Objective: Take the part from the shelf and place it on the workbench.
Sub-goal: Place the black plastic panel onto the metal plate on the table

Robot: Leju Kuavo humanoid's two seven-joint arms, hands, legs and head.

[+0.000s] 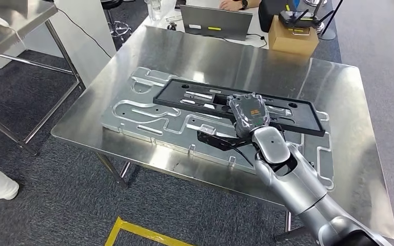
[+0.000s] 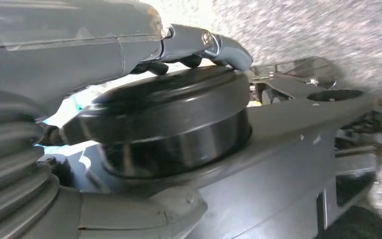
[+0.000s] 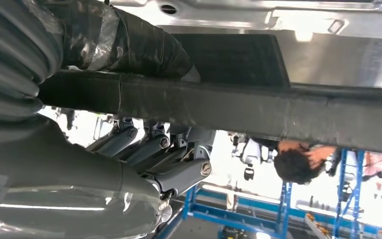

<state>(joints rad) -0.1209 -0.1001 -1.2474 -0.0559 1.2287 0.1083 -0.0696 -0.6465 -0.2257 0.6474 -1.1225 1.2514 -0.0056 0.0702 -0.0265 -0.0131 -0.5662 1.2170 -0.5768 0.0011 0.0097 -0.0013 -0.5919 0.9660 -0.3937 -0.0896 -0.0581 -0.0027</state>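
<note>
The part [image 1: 238, 105], a long black rectangular frame with cut-outs, is held tilted above the grey metal fixture plate [image 1: 133, 110] on the steel tabletop [image 1: 333, 87], its far long edge toward the laptop [image 1: 215, 21], its near edge under the right hand [image 1: 249, 115]; that hand, wrapped in clear film, reaches in over the frame's middle, and in the right wrist view the thumb [image 3: 129, 45] lies on one side of the black bar [image 3: 229, 107] with the fingers [image 3: 151, 149] curled on the other side, grasping the part; the left hand [image 2: 129, 45] shows in its own wrist view, fingers [image 2: 229, 47] bent over a dark round piece, though whether they clench it I cannot tell; a cardboard box [image 1: 293, 37] stands at the tabletop's far edge, beside the laptop; a person's arm rests behind it.
</note>
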